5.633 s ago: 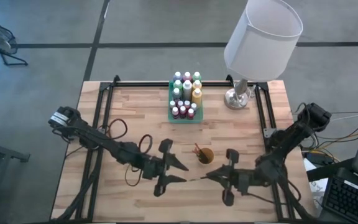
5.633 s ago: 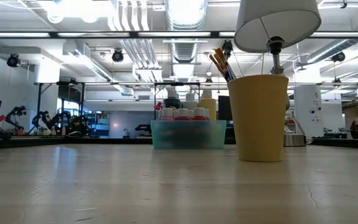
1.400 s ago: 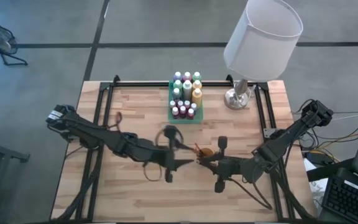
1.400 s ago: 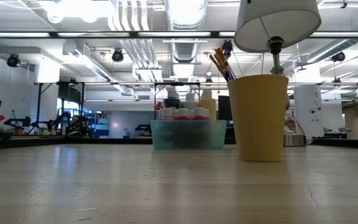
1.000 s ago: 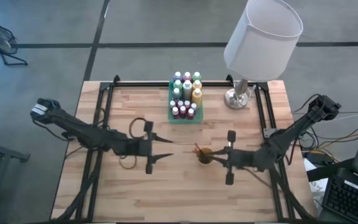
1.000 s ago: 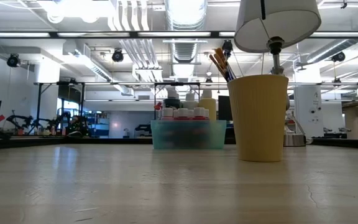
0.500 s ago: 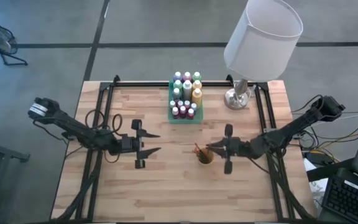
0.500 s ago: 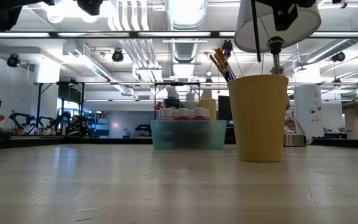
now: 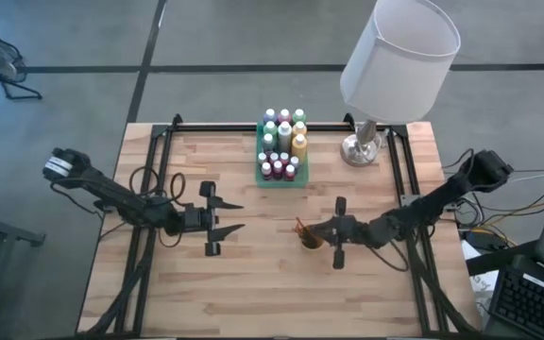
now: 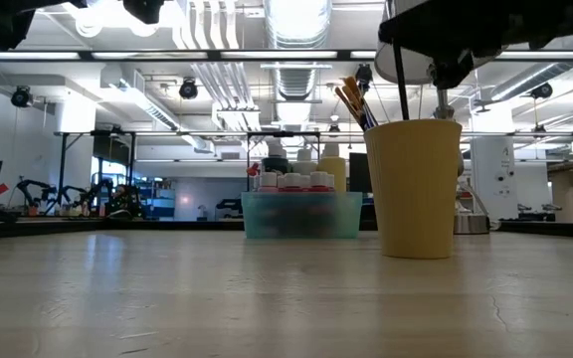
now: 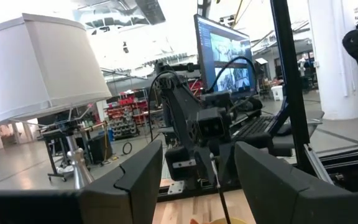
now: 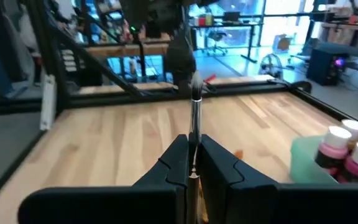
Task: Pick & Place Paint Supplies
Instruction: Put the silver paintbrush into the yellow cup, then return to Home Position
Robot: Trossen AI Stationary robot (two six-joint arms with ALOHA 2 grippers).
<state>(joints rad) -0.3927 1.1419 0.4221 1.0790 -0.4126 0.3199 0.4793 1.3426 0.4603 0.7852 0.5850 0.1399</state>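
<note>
Right gripper: clenched on paintbrush, long axis apparently upright, just beside and above cup. Left gripper: released, empty, well apart over bench.

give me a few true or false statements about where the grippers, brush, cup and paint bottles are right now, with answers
1. The right gripper is shut on a paintbrush. True.
2. The paint bottles lie scattered across the table. False: they stand together in the green tray.
3. The left gripper holds a paint bottle. False: its fingers are spread and hold nothing.
4. The right gripper is close beside the yellow cup. True.
5. The yellow cup has no brushes in it. False: brushes stick out of its top in the low view.
6. The lamp stands at the table's far right corner in the high view. True.
</note>
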